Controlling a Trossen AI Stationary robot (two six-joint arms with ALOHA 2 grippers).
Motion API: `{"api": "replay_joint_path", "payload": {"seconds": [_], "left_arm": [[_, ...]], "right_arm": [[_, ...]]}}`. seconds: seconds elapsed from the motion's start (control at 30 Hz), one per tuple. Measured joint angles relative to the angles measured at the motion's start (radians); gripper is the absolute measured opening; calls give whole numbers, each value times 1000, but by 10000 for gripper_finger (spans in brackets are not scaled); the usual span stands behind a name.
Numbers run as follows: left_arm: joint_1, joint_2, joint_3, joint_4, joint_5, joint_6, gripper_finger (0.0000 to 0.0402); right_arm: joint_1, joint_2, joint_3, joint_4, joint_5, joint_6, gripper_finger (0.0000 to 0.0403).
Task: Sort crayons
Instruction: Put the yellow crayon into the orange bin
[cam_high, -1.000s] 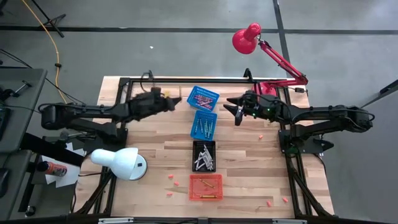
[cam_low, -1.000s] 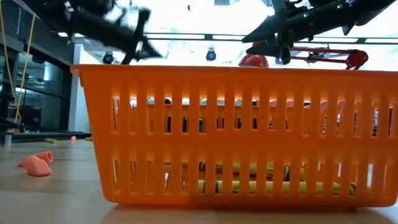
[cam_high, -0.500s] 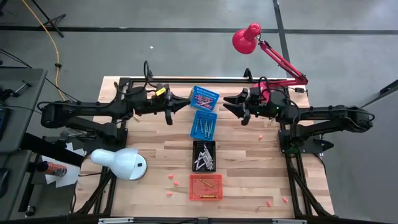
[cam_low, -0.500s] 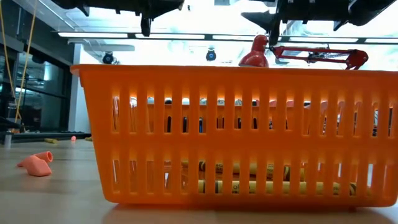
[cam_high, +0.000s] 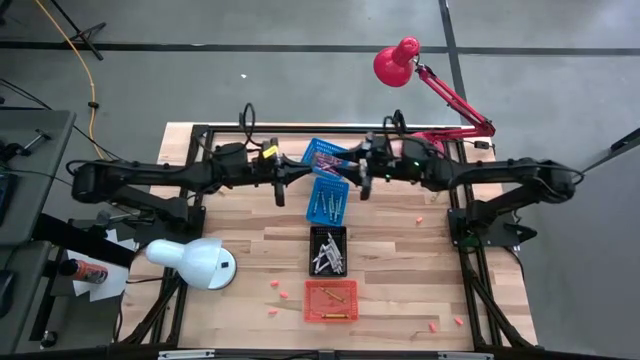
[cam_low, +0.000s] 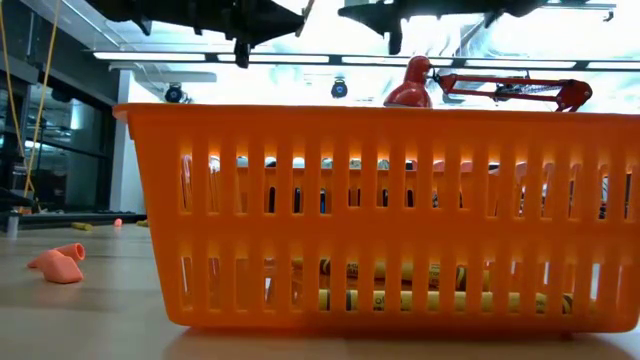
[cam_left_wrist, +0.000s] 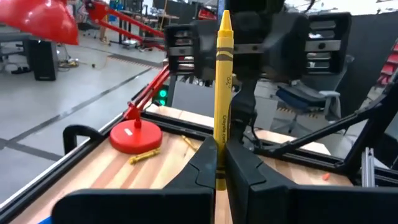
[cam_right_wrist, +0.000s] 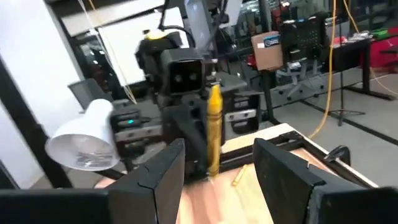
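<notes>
Much of your table is hidden in the low view: the orange slatted plastic basket (cam_low: 375, 215) fills the picture, and only bits of several crayons lying on its floor (cam_low: 440, 299) show through the slats. Both arms there are cut off at the upper edge, so you cannot read their fingers from that view.

From above, your two dark arms meet over the far middle of the light wooden table (cam_high: 240, 250), above a row of four small baskets. The left gripper (cam_high: 283, 178) and the right gripper (cam_high: 364, 176) face each other across the two blue baskets (cam_high: 328, 178); their tips are too small there to make out.

In the left wrist view, your left gripper (cam_left_wrist: 221, 163) is clamped on a yellow crayon with a paper wrapper and pointed tip (cam_left_wrist: 222, 87), held upright by its lower end; its base shows just below the fingertips. The wrapper's print is too small to read. In the right wrist view, your right gripper (cam_right_wrist: 219, 168) has its fingers spread wide, empty, with the same crayon (cam_right_wrist: 212, 130) standing between them farther off, not touching.

A black basket of grey crayons (cam_high: 328, 250) sits nearer you. A red desk lamp (cam_high: 420, 75) stands at the far right corner and a white desk lamp (cam_high: 190, 260) at the left edge.
</notes>
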Motion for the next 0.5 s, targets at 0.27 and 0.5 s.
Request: {"api": "replay_joint_path", "payload": {"seconds": [0.27,0.5], "left_arm": [[-5,22,1,23,-7,14,1],[-5,22,1,37,-7,36,1]], "right_arm": [[-20,123,179,-182,-106,-45,185],[-21,189,252,-179,-112,-46,175]]}}
